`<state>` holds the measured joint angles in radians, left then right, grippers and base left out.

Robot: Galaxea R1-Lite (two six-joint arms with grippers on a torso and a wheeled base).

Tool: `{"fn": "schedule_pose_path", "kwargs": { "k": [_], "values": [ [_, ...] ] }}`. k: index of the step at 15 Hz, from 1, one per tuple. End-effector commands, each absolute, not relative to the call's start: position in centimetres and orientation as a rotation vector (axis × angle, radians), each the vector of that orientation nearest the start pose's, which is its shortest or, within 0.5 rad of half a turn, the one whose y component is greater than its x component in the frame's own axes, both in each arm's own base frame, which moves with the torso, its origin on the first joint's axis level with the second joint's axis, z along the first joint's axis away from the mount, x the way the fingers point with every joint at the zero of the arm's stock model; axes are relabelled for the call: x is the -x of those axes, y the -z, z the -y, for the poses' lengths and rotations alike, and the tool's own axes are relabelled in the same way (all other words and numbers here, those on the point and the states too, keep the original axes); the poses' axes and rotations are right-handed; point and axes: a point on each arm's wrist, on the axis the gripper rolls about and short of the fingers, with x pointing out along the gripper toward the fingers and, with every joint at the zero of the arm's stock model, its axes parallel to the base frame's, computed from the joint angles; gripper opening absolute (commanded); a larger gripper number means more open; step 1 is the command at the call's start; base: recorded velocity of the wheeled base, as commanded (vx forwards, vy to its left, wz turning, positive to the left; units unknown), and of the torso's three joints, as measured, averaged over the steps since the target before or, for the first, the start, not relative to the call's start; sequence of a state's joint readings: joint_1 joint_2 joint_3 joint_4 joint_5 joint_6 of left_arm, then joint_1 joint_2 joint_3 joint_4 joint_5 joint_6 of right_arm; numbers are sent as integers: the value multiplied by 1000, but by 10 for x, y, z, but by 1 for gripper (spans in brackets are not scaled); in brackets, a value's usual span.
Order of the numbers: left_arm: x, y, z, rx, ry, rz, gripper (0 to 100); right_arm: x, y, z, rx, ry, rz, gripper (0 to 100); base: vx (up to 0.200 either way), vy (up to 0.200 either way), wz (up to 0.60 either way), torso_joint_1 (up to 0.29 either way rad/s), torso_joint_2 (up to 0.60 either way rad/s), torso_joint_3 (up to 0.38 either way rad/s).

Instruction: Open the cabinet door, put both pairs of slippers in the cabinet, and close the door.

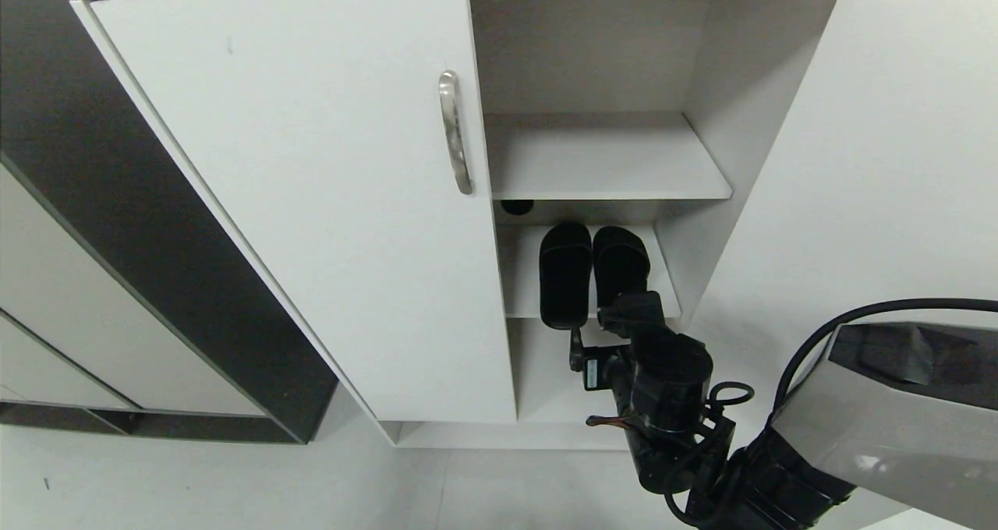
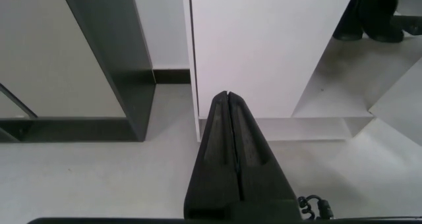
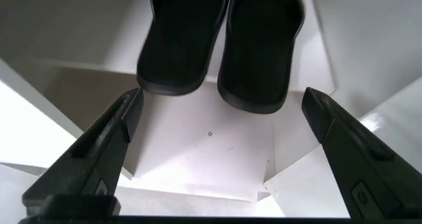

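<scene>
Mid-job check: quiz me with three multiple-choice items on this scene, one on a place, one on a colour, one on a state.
1. Where do the slippers lie?
A. on the floor
B. on a shelf inside the cabinet
C. on top of the cabinet

2. What colour are they?
A. white
B. red
C. black

3. How is the right tool?
A. open
B. shut on a slipper
C. shut on the door handle

Answers:
1 B, both soles rest on the shelf board.
2 C, they are dark against the white boards.
3 A, its fingers stand wide apart before the slippers.
</scene>
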<state>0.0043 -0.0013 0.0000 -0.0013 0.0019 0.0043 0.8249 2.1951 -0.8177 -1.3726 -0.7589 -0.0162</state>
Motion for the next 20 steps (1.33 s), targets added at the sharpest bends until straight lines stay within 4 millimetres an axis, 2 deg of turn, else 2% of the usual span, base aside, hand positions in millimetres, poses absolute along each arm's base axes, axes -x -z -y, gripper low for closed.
{"fn": "schedule_pose_path", "kwargs": {
  "k": [1, 9, 14, 20],
  "values": [
    [23, -76, 0, -5, -6, 2, 0, -269, -85, -268, 22, -66, -5, 100, 0, 0, 0, 2, 2, 193],
    [23, -76, 0, -5, -6, 2, 0, -268, -83, -268, 29, -66, -11, 100, 0, 0, 0, 2, 0, 203],
    [23, -76, 0, -8, -6, 2, 0, -241, -101, -248, 36, -243, -23, 100, 0, 0, 0, 6, 5, 160],
    [23, -76, 0, -8, -6, 2, 0, -231, -94, -242, 73, -301, -56, 100, 0, 0, 0, 0, 0, 0]
  ]
}}
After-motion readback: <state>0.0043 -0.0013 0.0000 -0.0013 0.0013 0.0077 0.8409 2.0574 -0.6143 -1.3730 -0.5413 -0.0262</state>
